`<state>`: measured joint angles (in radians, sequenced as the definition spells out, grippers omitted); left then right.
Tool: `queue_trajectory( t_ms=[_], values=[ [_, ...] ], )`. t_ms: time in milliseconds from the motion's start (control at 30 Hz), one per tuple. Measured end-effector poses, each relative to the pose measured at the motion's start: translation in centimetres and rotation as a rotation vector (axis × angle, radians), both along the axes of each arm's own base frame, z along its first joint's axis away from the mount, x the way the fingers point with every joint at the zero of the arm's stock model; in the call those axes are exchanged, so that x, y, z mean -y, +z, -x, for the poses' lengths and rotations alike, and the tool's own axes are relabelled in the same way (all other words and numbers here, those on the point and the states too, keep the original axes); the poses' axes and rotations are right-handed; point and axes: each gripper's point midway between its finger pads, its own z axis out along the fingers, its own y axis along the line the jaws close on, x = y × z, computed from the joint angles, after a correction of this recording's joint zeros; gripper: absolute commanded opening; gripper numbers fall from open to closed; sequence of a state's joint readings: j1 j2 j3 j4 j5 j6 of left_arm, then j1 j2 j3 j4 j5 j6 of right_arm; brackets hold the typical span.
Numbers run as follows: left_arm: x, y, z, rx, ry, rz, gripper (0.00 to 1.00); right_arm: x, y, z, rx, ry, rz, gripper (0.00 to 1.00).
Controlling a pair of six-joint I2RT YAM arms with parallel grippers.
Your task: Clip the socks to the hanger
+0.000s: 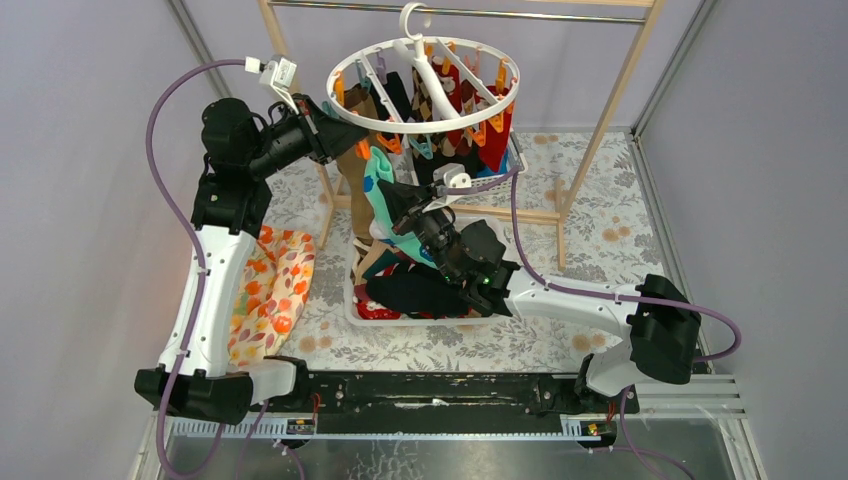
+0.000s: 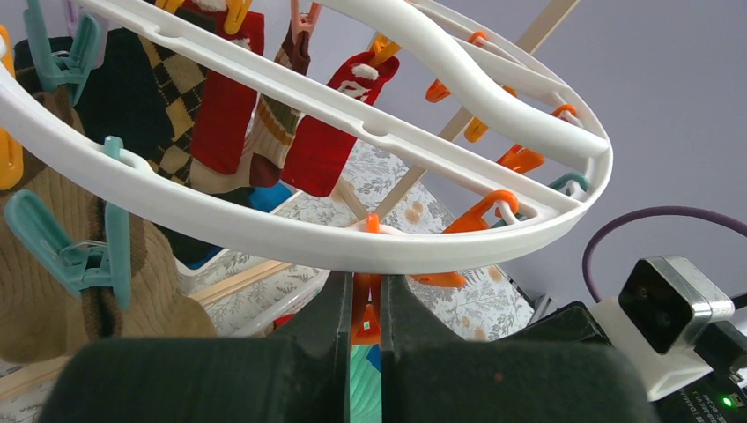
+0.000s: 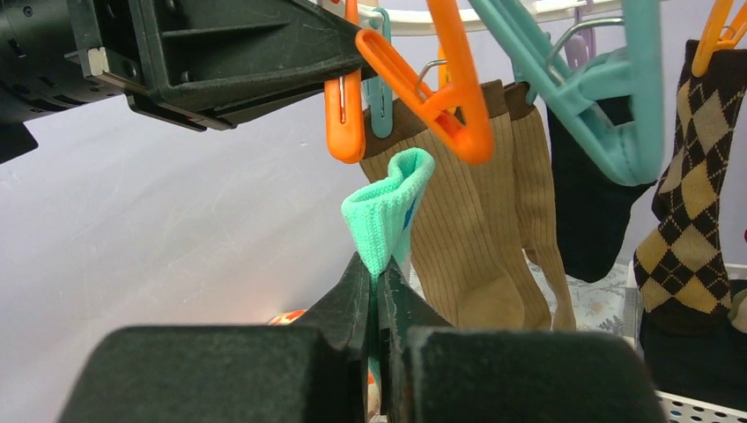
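Note:
The white ring hanger [image 1: 345, 64] hangs from the rail, with tan-brown [image 1: 355, 160], black, red [image 1: 497, 140] and argyle socks clipped to it. My left gripper [image 1: 335, 133] is at its left rim, shut on an orange clip [image 2: 366, 322] just under the ring [image 2: 264, 231]. In the right wrist view that clip [image 3: 345, 119] hangs with its jaws spread. My right gripper [image 3: 377, 273] is shut on a mint-green sock [image 3: 388, 203] and holds its cuff upright just below the spread clip. The sock also shows in the top view [image 1: 378, 185], beside my right gripper [image 1: 398, 205].
A white lattice basket [image 1: 400, 320] with more socks sits under the right arm. The wooden rail frame [image 1: 590, 150] stands behind. A leaf-patterned cloth [image 1: 270, 290] lies at the left. Teal clips [image 3: 599, 106] and hung tan [image 3: 476, 229], black and argyle [image 3: 687, 203] socks crowd the sock's right.

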<state>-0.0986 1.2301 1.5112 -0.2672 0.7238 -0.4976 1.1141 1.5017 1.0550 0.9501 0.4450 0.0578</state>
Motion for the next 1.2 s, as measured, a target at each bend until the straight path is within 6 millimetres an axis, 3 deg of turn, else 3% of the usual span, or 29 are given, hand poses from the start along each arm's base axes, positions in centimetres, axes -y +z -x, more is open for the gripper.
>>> queue_trajectory(
  t_ms=[233, 400, 700, 867, 1067, 1200],
  values=[
    [0.1, -0.3, -0.2, -0.002, 0.015, -0.008, 0.00, -0.5, -0.1, 0.2, 0.002, 0.022, 0.004, 0.00],
    [0.7, -0.2, 0.5, -0.002, -0.030, -0.008, 0.00, -1.6, 0.2, 1.0, -0.025, 0.177, -0.055, 0.00],
    [2.1, 0.2, 2.2, -0.019, -0.162, 0.038, 0.00, 0.6, -2.8, 1.2, -0.206, 0.544, -0.177, 0.00],
    [2.9, -0.1, 2.6, -0.054, -0.238, 0.074, 0.00, 0.0, -2.2, 2.4, -0.256, 0.780, -0.271, 0.00],
    [3.3, -0.3, 3.0, -0.091, -0.296, 0.097, 0.00, -0.6, -2.1, 1.7, -0.313, 0.970, -0.342, 0.00],
    [3.5, -0.1, 3.3, -0.088, -0.318, 0.101, 0.00, -0.1, -0.6, 1.7, -0.301, 1.041, -0.372, 0.00]
  ],
)
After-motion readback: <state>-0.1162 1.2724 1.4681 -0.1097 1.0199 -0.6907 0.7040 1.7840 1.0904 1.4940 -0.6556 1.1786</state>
